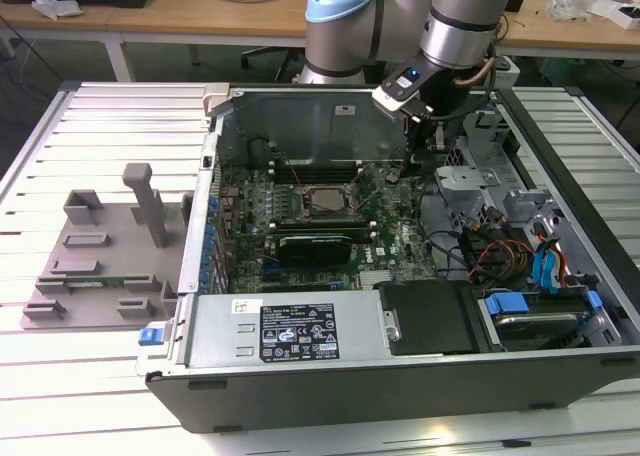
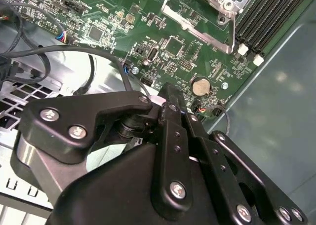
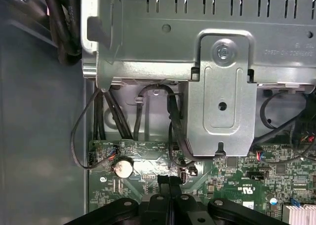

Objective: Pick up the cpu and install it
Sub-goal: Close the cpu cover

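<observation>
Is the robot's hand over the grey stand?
No, the end effector hangs over the computer's green board, away from the grey stand.

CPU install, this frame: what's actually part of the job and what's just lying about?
Job: gripper, shut, over the motherboard; socket.
Lying about: grey fixture; power supply; cables; coin cell; metal bracket.

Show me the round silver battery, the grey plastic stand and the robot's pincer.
Round silver battery [image 3: 123, 167]: first wrist view, centre of its face.
Grey plastic stand [image 1: 108, 268]: exterior view, its flat base.
Pincer [image 3: 170, 181]: first wrist view, its tip.
</observation>
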Controlling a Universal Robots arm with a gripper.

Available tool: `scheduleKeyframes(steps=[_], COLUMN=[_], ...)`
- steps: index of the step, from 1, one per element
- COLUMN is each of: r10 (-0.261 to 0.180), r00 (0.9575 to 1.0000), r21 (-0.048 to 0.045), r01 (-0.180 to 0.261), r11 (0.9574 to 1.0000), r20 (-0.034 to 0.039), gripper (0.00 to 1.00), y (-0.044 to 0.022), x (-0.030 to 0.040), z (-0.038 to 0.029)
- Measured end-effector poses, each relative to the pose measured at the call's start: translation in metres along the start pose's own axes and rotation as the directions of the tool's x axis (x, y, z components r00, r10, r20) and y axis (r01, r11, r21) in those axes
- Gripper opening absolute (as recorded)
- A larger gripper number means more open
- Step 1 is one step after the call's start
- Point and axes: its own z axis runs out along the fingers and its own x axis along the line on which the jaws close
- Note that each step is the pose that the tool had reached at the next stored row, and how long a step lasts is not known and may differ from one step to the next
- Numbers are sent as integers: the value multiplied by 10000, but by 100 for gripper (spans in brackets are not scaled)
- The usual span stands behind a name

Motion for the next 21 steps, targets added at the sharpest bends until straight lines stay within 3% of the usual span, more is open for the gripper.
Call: scheduleKeyframes(steps=[2,10,13,17,21], r10=[3,0,0,1,1], r00=[10000,10000,10000,10000,10000], r21=[-1,-1,0,0,0], r01=[-3,0,0,-1,-1], r11=[10000,10000,10000,10000,10000], r20=[-5,-3,-3,-1,-1], gripper=[11,11,11,11,11], y=[-7,-144,-223,-280,-391], x=[1,3,5,7,9], z=[5,25,48,78,91])
